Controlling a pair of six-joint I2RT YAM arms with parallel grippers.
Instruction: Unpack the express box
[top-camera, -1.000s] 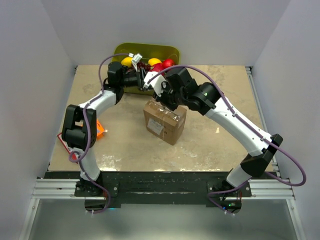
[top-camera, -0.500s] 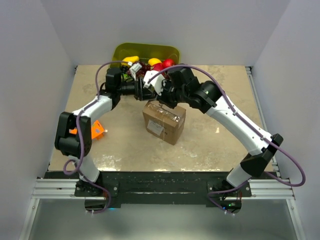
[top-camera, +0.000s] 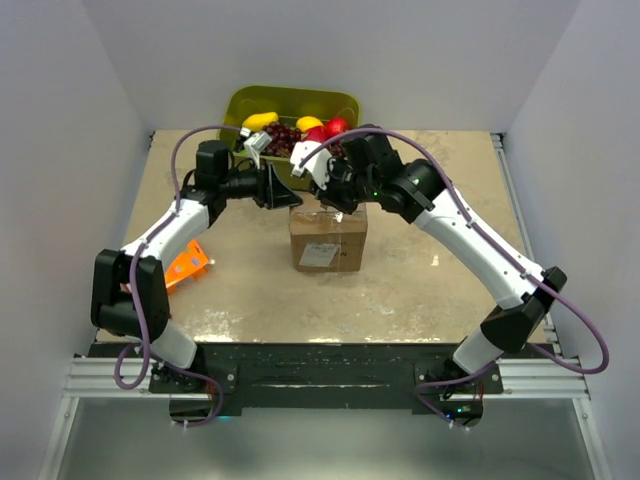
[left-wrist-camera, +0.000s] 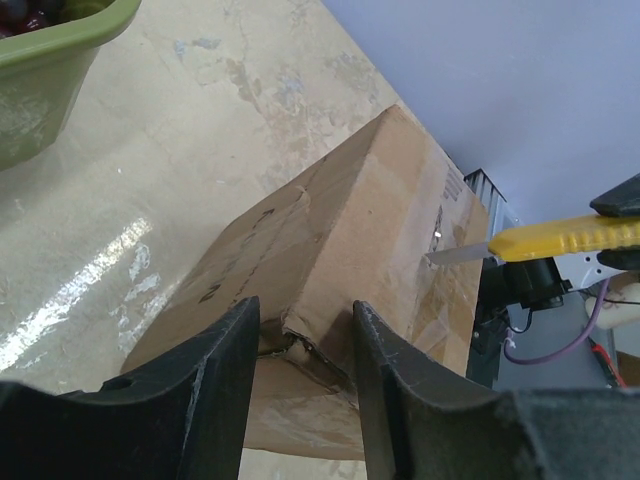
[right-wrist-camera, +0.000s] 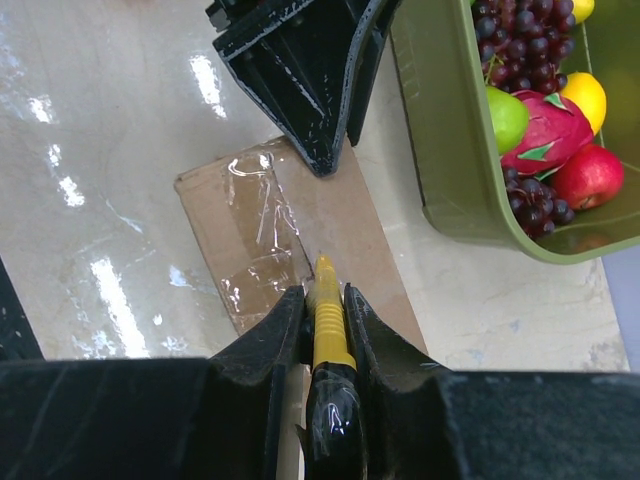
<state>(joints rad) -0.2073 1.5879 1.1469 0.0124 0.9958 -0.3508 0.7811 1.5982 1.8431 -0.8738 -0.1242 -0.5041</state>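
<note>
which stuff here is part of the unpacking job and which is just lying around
Job: express box; yellow box cutter in the right gripper; left gripper pinching the box's corner.
Lying about: olive fruit bin; orange package.

In the left wrist view, the fingers of the left hand (left-wrist-camera: 305, 315) cover the near lower part of the express box (left-wrist-camera: 360, 210). The fruit bin (left-wrist-camera: 50, 75) is cut down to one corner by the top and left edges. The utility knife (left-wrist-camera: 565, 237) runs off the right edge, its handle's far end unseen.

In the right wrist view, the right hand (right-wrist-camera: 322, 297) and the knife's yellow body hide the blade and the box's near end. The bin runs off the top and right edges, and the left hand is cut off at the top.

From above, both hands cover the box's far top edge. The print on the white label (top-camera: 320, 256) is too small to read, and the left arm hides part of the orange package (top-camera: 182, 264).
</note>
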